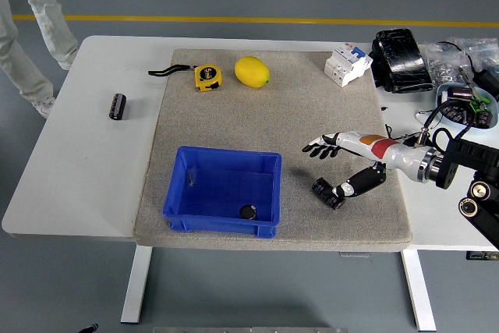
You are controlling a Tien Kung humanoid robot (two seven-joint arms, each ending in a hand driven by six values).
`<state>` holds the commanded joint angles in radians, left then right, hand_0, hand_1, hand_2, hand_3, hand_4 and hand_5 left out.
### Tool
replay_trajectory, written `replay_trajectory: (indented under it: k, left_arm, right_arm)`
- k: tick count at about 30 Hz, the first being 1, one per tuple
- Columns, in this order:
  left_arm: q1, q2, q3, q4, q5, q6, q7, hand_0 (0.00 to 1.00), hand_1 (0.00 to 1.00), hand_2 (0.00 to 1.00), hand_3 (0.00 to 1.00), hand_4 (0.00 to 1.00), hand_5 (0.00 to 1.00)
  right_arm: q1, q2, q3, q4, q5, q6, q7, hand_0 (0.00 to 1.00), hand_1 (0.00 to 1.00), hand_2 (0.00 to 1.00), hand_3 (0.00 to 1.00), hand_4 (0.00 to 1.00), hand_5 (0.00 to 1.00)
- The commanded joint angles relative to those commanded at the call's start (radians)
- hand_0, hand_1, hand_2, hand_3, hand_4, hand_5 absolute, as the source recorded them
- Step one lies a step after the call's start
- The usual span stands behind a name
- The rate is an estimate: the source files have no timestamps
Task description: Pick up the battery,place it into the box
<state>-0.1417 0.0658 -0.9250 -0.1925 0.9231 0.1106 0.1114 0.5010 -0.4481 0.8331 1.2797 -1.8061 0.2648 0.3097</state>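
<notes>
A white tabletop [70,161] carries a grey mat [234,115]. Far to the left of the right hand, off the mat, a black cylinder [118,106] lies alone on the bare tabletop. On the mat, up and to the left of the hand, sit a yellow tape measure [207,76] and a yellow lemon [252,71]. A blue box [224,190] sits left of the hand and slightly nearer the viewer; a small dark round object [248,211] lies inside it, near its front right corner. The battery [327,193] — a dark cylinder — lies on the mat, outside the box, directly under the hand. The right hand [341,168] reaches in from the right, fingers [317,147] spread and pointing left, holding nothing; its thumb hangs low and appears to touch the battery, though this is hard to confirm. Beyond the hand, a white breaker [347,63] sits at the mat's far edge.
</notes>
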Motion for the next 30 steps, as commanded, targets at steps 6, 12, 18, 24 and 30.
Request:
replay_trajectory:
  k: [6,12,18,24,30]
  left_arm:
    - [0.0,0.0,0.0,0.0,-0.001,0.0,0.0,0.669,0.776,0.813,0.633,0.727,0.595]
    - [0.0,-0.001,0.001,0.0,-0.002,0.0,0.001,0.667,0.776,0.813,0.632,0.726,0.596]
    - [-0.001,-0.002,-0.001,0.0,0.001,0.0,0.001,0.668,0.775,0.813,0.632,0.725,0.595]
    - [0.0,-0.002,-0.002,-0.001,0.003,0.0,0.002,0.671,0.775,0.813,0.632,0.724,0.596]
    - [0.001,-0.002,-0.002,-0.002,0.007,0.0,0.004,0.672,0.776,0.813,0.633,0.724,0.597]
  right_arm:
    - [0.022,-0.003,-0.055,-0.02,-0.005,-0.01,0.012,0.692,0.682,0.743,0.825,0.907,0.222]
    - [0.061,-0.01,-0.124,-0.053,-0.036,-0.042,0.045,0.706,0.688,0.755,0.826,0.904,0.227]
    - [0.113,-0.026,-0.205,-0.081,-0.112,-0.098,0.096,0.71,0.69,0.757,0.827,0.899,0.226]
    - [0.154,-0.043,-0.26,-0.095,-0.165,-0.134,0.124,0.713,0.694,0.761,0.828,0.889,0.211]
    - [0.195,-0.055,-0.323,-0.102,-0.199,-0.162,0.143,0.712,0.693,0.759,0.827,0.886,0.213]
